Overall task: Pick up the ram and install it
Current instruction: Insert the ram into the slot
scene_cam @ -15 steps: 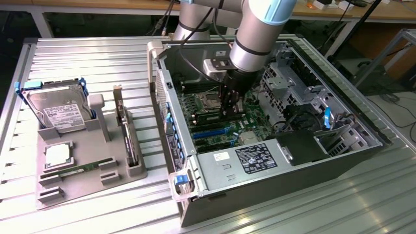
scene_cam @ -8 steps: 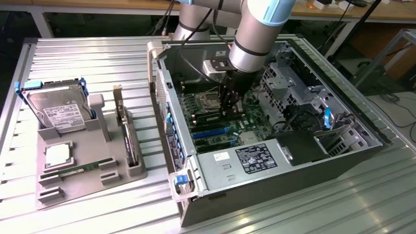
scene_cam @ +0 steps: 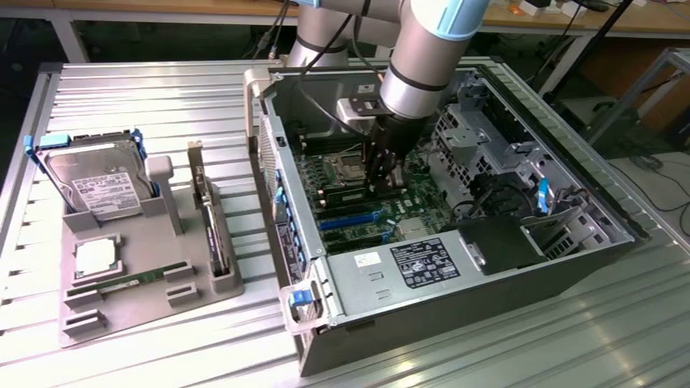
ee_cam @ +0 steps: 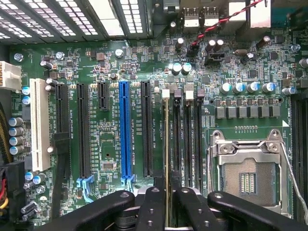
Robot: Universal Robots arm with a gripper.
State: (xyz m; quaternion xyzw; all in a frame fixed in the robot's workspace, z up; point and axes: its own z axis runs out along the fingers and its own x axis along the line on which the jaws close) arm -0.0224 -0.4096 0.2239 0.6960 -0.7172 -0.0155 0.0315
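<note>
My gripper [scene_cam: 383,179] reaches down into the open computer case [scene_cam: 356,279], just above the motherboard [ee_cam: 110,67]. It is shut on the ram [ee_cam: 167,144], which the wrist view shows edge-on as a thin green-gold strip between the two black fingers [ee_cam: 153,204]. The stick lines up with the outermost of the parallel memory slots [ee_cam: 187,139], beside the empty CPU socket [ee_cam: 248,178]. Whether it sits in that slot or just over it I cannot tell. A second, identical green ram stick [scene_cam: 116,284] stands on its long edge in the grey tray [scene_cam: 161,311].
The grey tray on the exterior view's left also holds an upright hard drive [scene_cam: 97,182], a square silver CPU [scene_cam: 95,257] and a dark card standing on edge [scene_cam: 212,230]. Drive cages and cables [scene_cam: 496,194] crowd the case's right side. A blue expansion slot [ee_cam: 124,130] lies near the ram.
</note>
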